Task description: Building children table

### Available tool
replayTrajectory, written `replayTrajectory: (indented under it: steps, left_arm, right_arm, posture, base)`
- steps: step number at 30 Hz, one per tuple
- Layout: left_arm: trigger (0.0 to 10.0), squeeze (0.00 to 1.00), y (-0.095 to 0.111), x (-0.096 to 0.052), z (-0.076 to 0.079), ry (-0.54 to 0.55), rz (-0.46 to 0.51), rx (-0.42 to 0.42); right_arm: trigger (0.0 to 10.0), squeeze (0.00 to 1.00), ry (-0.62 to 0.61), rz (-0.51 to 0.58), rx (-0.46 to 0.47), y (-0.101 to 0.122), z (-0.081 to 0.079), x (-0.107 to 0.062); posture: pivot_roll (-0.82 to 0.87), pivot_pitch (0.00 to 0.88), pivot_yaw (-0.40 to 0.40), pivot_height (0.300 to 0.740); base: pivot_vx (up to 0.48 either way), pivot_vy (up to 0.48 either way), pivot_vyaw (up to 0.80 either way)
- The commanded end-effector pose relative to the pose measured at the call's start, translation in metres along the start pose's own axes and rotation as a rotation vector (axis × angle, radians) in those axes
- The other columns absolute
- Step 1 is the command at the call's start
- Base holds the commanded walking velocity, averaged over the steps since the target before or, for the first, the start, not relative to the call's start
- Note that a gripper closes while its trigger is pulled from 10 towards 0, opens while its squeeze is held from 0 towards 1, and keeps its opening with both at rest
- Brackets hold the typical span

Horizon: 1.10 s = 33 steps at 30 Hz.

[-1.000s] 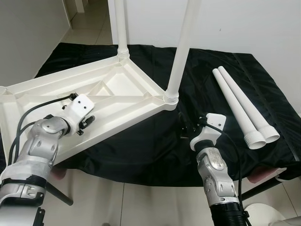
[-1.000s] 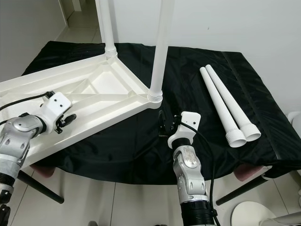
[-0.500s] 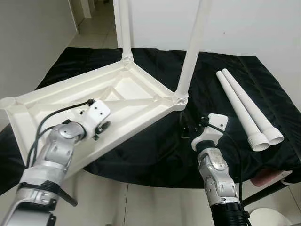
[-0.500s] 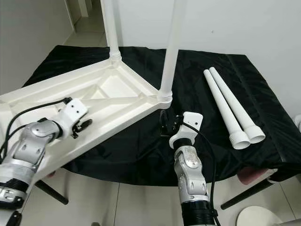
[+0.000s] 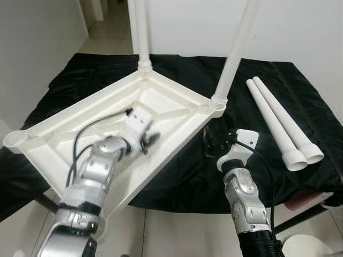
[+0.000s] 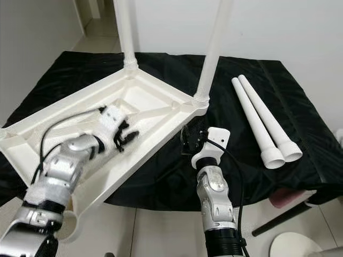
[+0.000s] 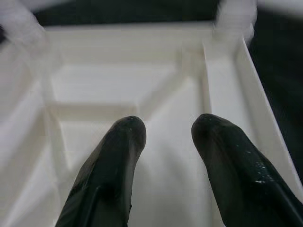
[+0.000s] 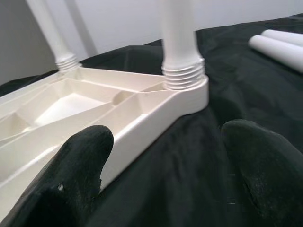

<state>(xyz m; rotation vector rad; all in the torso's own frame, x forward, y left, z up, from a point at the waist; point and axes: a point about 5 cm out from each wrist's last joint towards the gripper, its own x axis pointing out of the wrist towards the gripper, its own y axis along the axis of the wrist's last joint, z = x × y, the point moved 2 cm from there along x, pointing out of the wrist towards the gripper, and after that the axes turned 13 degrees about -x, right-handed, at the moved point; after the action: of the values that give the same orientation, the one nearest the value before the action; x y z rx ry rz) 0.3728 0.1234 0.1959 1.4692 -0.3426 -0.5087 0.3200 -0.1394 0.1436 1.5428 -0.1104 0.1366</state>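
Observation:
The white plastic table top (image 5: 53, 127) lies upside down on a black cloth, its near end hanging over the cloth's front edge. Two white legs stand screwed into it, one at the far corner (image 5: 140, 32) and one at the right corner (image 5: 236, 59). Two loose white legs (image 5: 276, 123) lie side by side on the cloth at the right. My left gripper (image 5: 149, 140) hovers open over the ribbed underside (image 7: 118, 85), with nothing between its fingers (image 7: 125, 142). My right gripper (image 5: 210, 143) is open just above the cloth, pointing at the threaded right corner (image 8: 182, 78).
The black cloth (image 5: 278, 75) covers a low surface whose front edge runs just past my arms. A white wall stands behind, and a tiled floor (image 5: 102, 37) leads off at the back left. A white round object (image 5: 313, 249) sits on the floor at the lower right.
The table top has turned and slid to the right, its legs tilting right. My left gripper has moved right and deeper over the underside. The right arm has stayed put.

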Motion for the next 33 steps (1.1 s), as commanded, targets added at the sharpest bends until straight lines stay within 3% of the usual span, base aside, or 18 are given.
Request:
replayTrajectory:
  steps: [1, 7, 10, 12, 14, 15, 19, 23, 26, 33]
  left_arm:
    - [10.0, 0.00, 0.005, -0.005, -0.010, 0.032, 0.047, -0.045]
    - [10.0, 0.00, 0.009, -0.020, -0.016, -0.050, 0.055, 0.081]
    - [10.0, 0.00, 0.001, -0.038, -0.020, -0.169, 0.001, 0.200]
    - [10.0, 0.00, 0.001, -0.038, -0.020, -0.169, 0.001, 0.200]
    - [10.0, 0.00, -0.007, -0.052, -0.032, -0.204, -0.073, 0.248]
    - [10.0, 0.00, -0.007, -0.052, -0.032, -0.204, -0.073, 0.248]
    - [10.0, 0.00, -0.016, -0.074, -0.058, -0.162, -0.183, 0.335]
    - [10.0, 0.00, -0.025, -0.083, -0.073, -0.090, -0.254, 0.384]
    - [10.0, 0.00, -0.033, -0.087, -0.081, -0.058, -0.298, 0.394]
    - [10.0, 0.00, -0.058, -0.101, -0.092, -0.057, -0.454, 0.518]
  right_arm:
    - [10.0, 0.00, -0.010, -0.009, 0.003, -0.003, 0.001, -0.003]
    - [10.0, 0.00, -0.008, -0.012, -0.001, -0.004, 0.002, -0.004]
    - [10.0, 0.00, -0.005, -0.014, -0.010, -0.004, 0.004, -0.004]
    - [10.0, 0.00, -0.005, -0.014, -0.010, -0.004, 0.004, -0.004]
    - [10.0, 0.00, -0.002, -0.013, -0.016, -0.004, 0.006, -0.005]
    - [10.0, 0.00, -0.002, -0.013, -0.016, -0.004, 0.006, -0.005]
    - [10.0, 0.00, 0.001, -0.015, -0.024, -0.004, 0.008, -0.006]
    - [10.0, 0.00, 0.008, -0.016, -0.028, -0.004, 0.008, -0.006]
    - [10.0, 0.00, 0.012, -0.016, -0.029, -0.004, 0.007, -0.005]
    - [10.0, 0.00, 0.015, -0.013, -0.033, -0.002, 0.009, -0.005]
  posture:
    - [0.00, 0.059, 0.046, 0.740]
    - [0.01, 0.069, 0.040, 0.740]
    - [0.01, 0.074, 0.035, 0.740]
    - [0.01, 0.074, 0.035, 0.740]
    - [0.01, 0.081, 0.030, 0.740]
    - [0.01, 0.081, 0.030, 0.740]
    - [0.01, 0.087, 0.022, 0.740]
    - [0.01, 0.090, 0.015, 0.740]
    - [0.01, 0.090, 0.013, 0.740]
    - [0.01, 0.088, 0.010, 0.740]
  base:
    - [0.000, 0.000, 0.00]
    - [0.000, 0.000, 0.00]
    - [0.000, 0.000, 0.00]
    - [0.000, 0.000, 0.00]
    - [0.000, 0.000, 0.00]
    - [0.000, 0.000, 0.00]
    - [0.000, 0.000, 0.00]
    - [0.000, 0.000, 0.00]
    - [0.000, 0.000, 0.00]
    - [0.000, 0.000, 0.00]
